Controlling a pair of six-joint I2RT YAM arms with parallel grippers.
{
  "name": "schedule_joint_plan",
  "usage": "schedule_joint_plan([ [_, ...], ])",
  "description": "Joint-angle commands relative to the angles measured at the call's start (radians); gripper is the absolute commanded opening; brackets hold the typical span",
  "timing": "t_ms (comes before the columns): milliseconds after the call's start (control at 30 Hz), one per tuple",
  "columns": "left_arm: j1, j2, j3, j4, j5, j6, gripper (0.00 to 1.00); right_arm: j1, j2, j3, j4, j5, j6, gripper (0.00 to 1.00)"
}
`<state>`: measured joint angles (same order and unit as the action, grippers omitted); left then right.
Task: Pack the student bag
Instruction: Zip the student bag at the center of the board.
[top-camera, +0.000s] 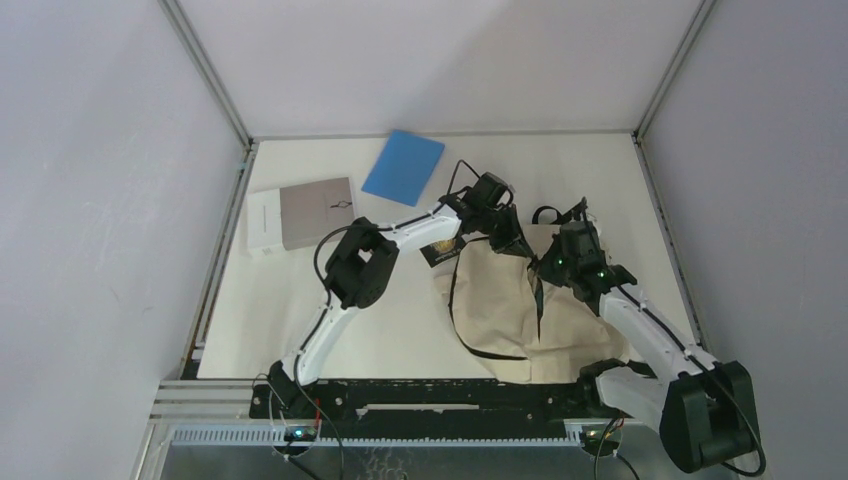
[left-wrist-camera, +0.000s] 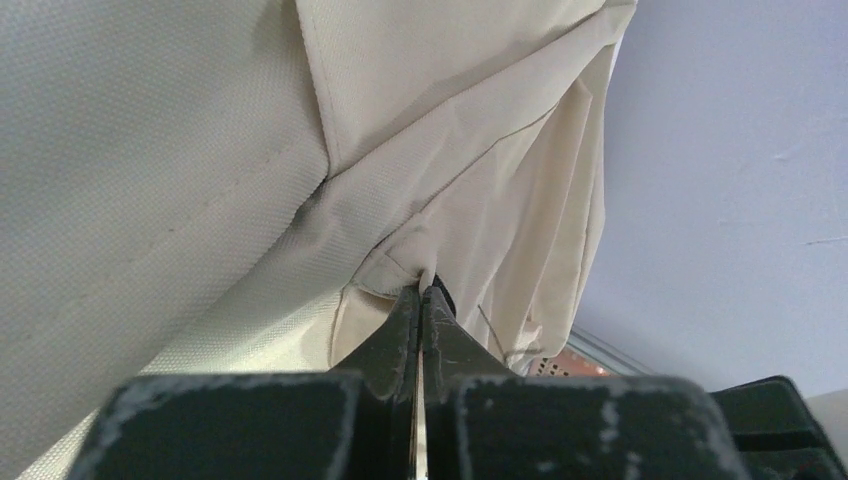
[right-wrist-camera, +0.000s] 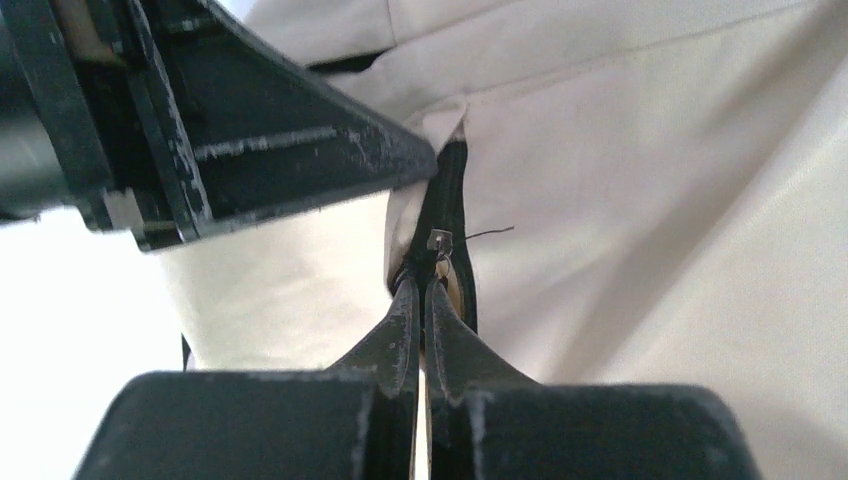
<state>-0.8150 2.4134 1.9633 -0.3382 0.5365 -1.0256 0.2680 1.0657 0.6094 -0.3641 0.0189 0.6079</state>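
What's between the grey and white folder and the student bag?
In the top view, the left arm's black elbow and white forearm and a black card with a gold print sit between the grey and white folder and the student bag; the rest of that stretch is bare table.

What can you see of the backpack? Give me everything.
The backpack is cream woven fabric, soft and crumpled, with black zipper lines. It lies slumped on the white table, right of centre, near the arm bases. The left end effector is shut on a fold of its cloth; the right end effector is shut at its black zipper.
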Motion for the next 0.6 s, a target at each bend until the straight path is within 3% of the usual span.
schedule_joint_plan([
  [0,0.02,-0.069,-0.016,0.097,-0.067,-0.041,0.0,0.046,-0.079,-0.028,-0.11,-0.028,0.013,0.0],
  [567,0.069,-0.031,0.054,0.099,-0.135,-0.118,0.0,0.134,-0.307,-0.118,-0.308,-0.038,0.143,0.0],
])
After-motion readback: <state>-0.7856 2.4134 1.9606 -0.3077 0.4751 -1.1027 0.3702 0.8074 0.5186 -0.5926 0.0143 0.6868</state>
